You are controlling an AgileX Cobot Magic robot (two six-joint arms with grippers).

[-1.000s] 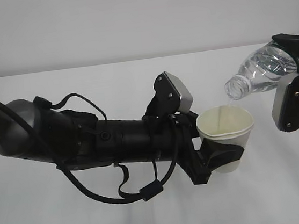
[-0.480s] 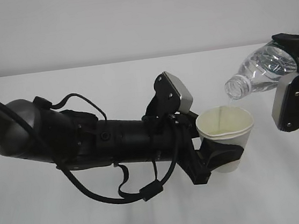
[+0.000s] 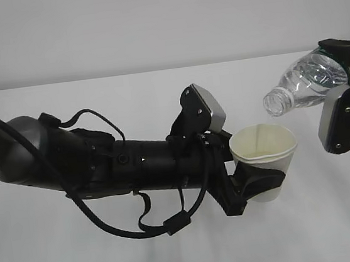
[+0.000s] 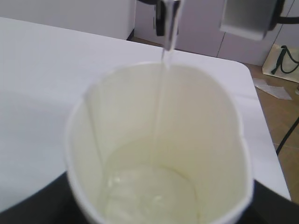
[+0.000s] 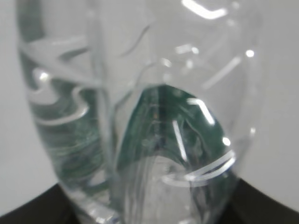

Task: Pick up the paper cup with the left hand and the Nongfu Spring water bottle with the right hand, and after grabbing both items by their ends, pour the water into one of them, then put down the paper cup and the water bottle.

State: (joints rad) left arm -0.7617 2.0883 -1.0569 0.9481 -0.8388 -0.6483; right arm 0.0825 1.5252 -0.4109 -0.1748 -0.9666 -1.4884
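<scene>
Above the bench point(image 3: 63, 257): both task things are held in the air, nothing resting on the white surface.
Landmark: the paper cup point(image 3: 264, 152), upright, about the middle-right of the exterior view.
Left gripper point(image 3: 250, 182): clenched around the lower half of the paper cup from its left side, rim squeezed slightly out of round.
Nongfu Spring water bottle point(image 3: 302, 85): up and to the right of the cup, tilted with its open mouth down-left, the mouth just above and beside the cup's right rim, not touching it.
Right gripper point(image 3: 342, 96): grasping the bottle by its base end, right of the cup; the fingertips themselves are hidden, so the exact hold is a judgement.
Water: a thin stream point(image 4: 163, 84) drops into the cup in the left wrist view, with a shallow pool at the bottom; in the exterior view the stream is hard to make out, so the flow may be very slight.
Risk, aim: the stream lands close to the far wall, so a small drift of either arm could send water over the rim onto the bench.
Risk, squeeze: the cup is already deformed; a firmer hold could buckle it and spill.
Risk, surge: tipping the bottle further could make water gush and splash.
Risk, set-down: lowering the cup tilted would slop water out.
</scene>
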